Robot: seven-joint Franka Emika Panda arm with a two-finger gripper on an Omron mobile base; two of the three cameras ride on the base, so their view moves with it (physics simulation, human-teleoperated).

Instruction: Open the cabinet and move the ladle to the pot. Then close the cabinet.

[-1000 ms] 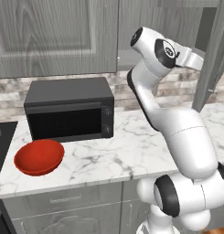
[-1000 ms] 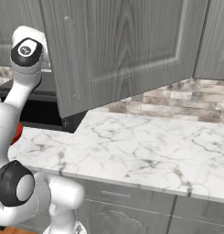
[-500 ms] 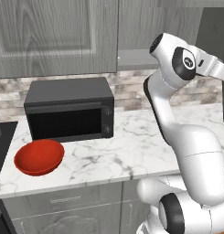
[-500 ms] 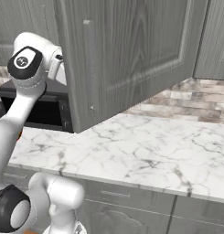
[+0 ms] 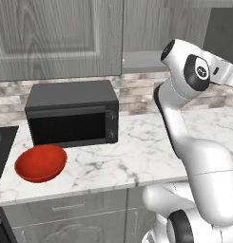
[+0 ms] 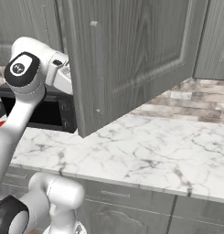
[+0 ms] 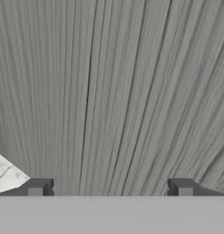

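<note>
Grey wood grain sits immediately ahead of the gripper, its jaws spread wide and empty; the cabinet door has swung further outward over the last second, so opening is nearly complete; beyond it, ladle and pot remain hidden.

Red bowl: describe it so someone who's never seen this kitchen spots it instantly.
Start at the white marble counter under the grey wall cabinets. At its left end sits a black microwave; the red bowl rests just in front of the microwave's left corner, near the counter's front edge. It is wide, shallow and red among greys.
</note>
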